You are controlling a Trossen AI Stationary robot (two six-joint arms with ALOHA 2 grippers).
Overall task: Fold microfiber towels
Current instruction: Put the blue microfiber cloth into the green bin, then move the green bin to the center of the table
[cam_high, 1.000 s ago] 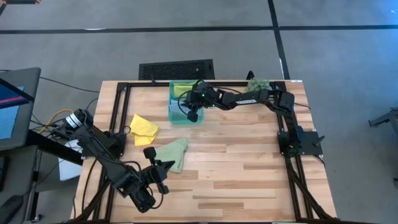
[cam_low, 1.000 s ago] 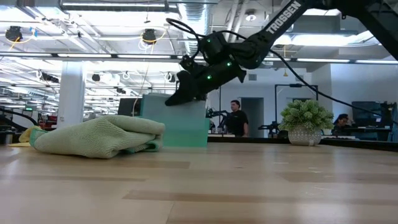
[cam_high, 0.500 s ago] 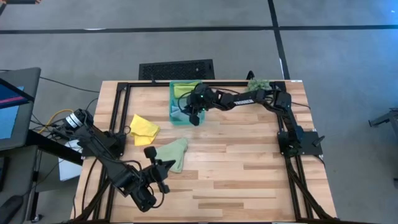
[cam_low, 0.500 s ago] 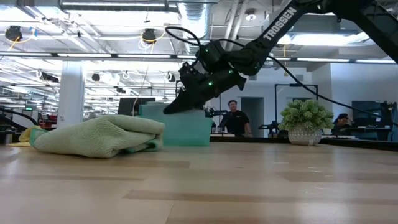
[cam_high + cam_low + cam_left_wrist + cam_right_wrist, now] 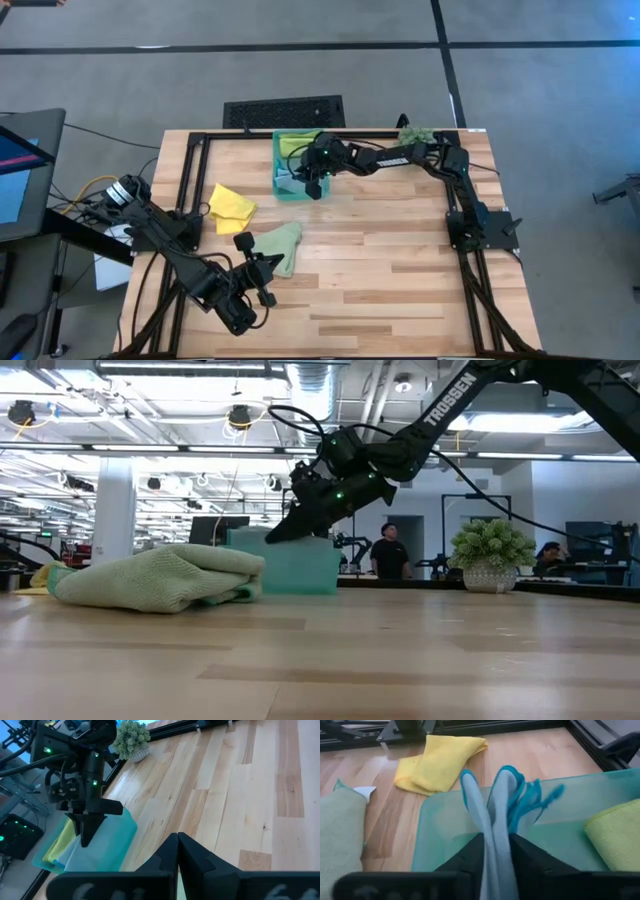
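My right gripper (image 5: 310, 186) is out over the teal bin (image 5: 283, 187) at the far side of the table (image 5: 400, 270), pointing down into the middle of the bin's near half; in the low view it (image 5: 283, 530) hangs at the bin's (image 5: 300, 570) top edge. Fingers (image 5: 525, 855) easing open on the light blue towel (image 5: 492, 805), w/ the cloth bunched up btwn them and its folds sticking out past the tips, above the bin's rim. The lime green towel (image 5: 297, 143) lies inside the bin at its far end; in the right wrist view it (image 5: 612, 832) sits in the bin beside the blue one. The yellow towel (image 5: 232, 204) lies crumpled on the wood to the left of the bin, apart from it. The pale green towel (image 5: 278, 246) lies loosely folded nearer the front, just beside my left gripper (image 5: 262, 280). In the low view it (image 5: 155, 580) is a soft mound in front of the bin. My left gripper waits raised at the near-left of the table, fingers (image 5: 192, 855) closed tip to tip w/ nothing in them. Small plant (image 5: 413, 134) stands at the far right corner, also seen in the low view (image 5: 490, 555). A person (image 5: 385, 552) stands in the room behind.
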